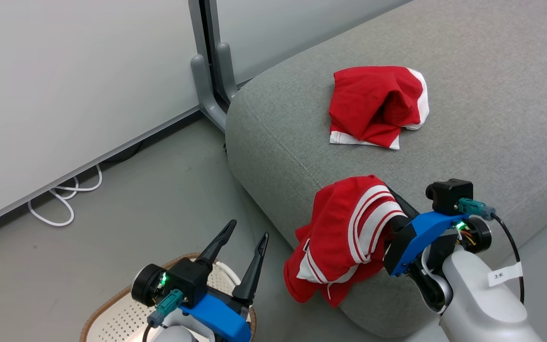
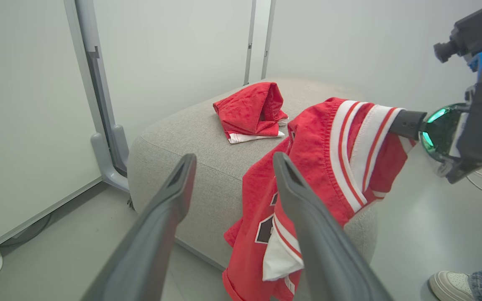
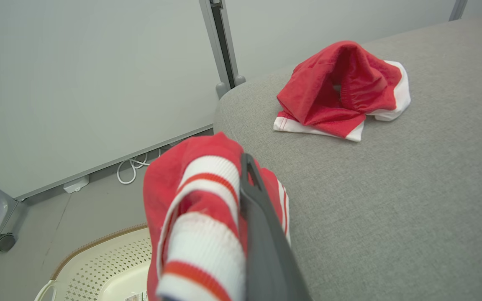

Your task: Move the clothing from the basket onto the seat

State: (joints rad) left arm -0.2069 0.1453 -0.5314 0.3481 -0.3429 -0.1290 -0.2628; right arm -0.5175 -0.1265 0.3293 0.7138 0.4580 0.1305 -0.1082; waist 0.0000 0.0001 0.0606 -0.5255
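From the head camera, the right pincer (image 1: 397, 205) is clamped shut on a striped red shirt (image 1: 340, 237), its fingers mostly buried in the cloth. The shirt hangs down from them against the rounded front corner of the grey sofa (image 1: 492, 118). A second red garment (image 1: 373, 107) lies crumpled on the sofa cushion, well beyond this pincer's tips. The left pincer (image 1: 249, 229) holds nothing, its two fingers spread wide, and directly under it stands the basket (image 1: 112, 313) on the floor. In the left wrist camera, the spread fingers frame the sofa corner. The shirt hangs just past the right-hand finger, and the second garment lies farther ahead between the two. The right pincer comes in from the upper right with the white-striped band bunched on it, and a person's shoe (image 2: 450, 284) shows at the lower right. In the right wrist camera, the shut fingers have the striped band wrapped over their left side. The basket sits below and to their left, and the second garment lies ahead and to the right on the sofa.
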